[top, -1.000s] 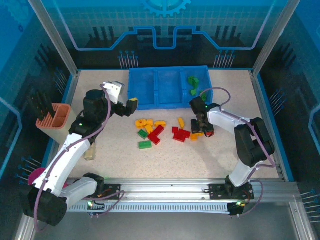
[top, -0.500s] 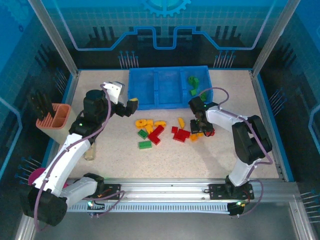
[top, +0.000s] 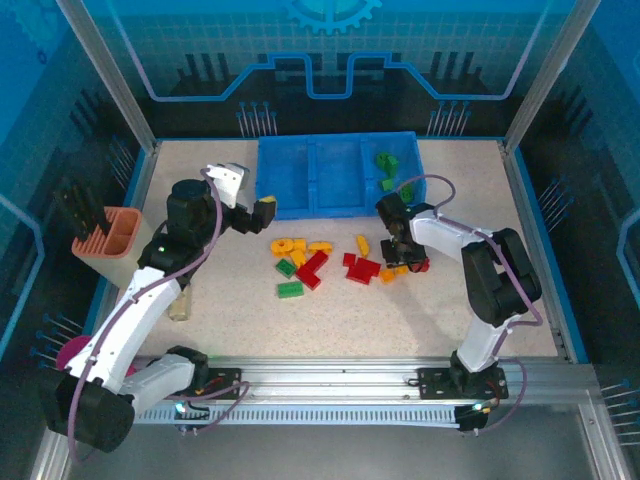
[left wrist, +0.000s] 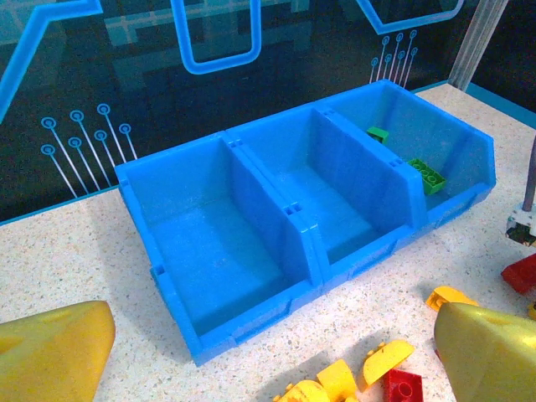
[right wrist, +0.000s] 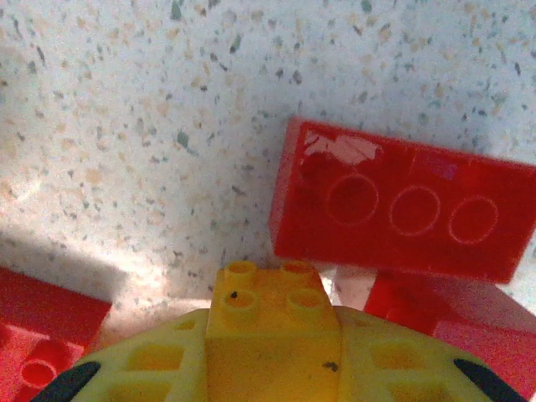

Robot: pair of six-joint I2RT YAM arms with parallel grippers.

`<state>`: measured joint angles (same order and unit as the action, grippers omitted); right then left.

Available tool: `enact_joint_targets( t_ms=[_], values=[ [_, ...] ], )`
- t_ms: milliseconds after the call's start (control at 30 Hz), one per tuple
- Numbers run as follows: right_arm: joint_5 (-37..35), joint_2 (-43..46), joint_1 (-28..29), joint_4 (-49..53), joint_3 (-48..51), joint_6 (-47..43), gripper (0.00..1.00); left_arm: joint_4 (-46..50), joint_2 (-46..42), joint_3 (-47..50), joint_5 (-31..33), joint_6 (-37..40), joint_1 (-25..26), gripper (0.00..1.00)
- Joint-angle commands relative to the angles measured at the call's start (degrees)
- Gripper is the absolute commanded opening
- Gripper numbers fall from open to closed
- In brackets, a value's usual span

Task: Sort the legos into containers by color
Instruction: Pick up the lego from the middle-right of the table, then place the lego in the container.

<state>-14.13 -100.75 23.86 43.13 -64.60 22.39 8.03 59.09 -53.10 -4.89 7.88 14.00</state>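
Clamping a yellow lego [right wrist: 268, 295], right gripper [right wrist: 272, 339] hides its base — left gripper [left wrist: 273, 350] apart.

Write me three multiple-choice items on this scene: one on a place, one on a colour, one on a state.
1. Where in the blue tray do the green bricks lie?
A. left compartment
B. middle compartment
C. right compartment

2. What colour is the brick between the right gripper's fingers?
A. yellow
B. green
C. blue

3. How is the left gripper?
A. shut on a red brick
B. open, holding nothing
C. shut on the tray wall

Key:
1 C, both green bricks sit in the right compartment.
2 A, the wrist view shows a yellow studded brick snug between the fingers.
3 B, its fingers stand wide apart over the table.
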Motion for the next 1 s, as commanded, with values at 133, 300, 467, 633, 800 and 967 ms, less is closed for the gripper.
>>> enact_joint_targets(
  t_ms=[133,300,467,633,800,967],
  values=[
    [-0.1,4.6,5.7,5.1,-15.4,-8.3,0.30,4.2,1.4,-4.0,-0.5,-0.6,0.2,0.99],
    [-1.3,-2.0,6.6,-1.1,-27.2,-15.4,0.31,8.5,2.6,-6.9,-0.8,-1.1,0.2,0.99],
    [-1.2,-11.7,6.5,-6.4,-39.0,-19.5,0.31,12.9,4.1,-8.6,2.1,-4.0,0.2,0.99],
    [2.9,-21.2,5.7,-12.3,-47.3,-21.1,0.32,13.5,5.9,-5.5,3.2,-8.3,0.4,0.97],
    [3.4,-31.2,5.6,-10.4,-58.4,-22.4,0.32,13.4,6.8,-3.3,3.8,-11.5,0.9,0.97],
    [3.5,-36.7,5.1,-9.4,-62.5,-22.0,0.34,12.6,7.6,-1.2,2.7,-14.6,1.1,0.96]
  ],
)
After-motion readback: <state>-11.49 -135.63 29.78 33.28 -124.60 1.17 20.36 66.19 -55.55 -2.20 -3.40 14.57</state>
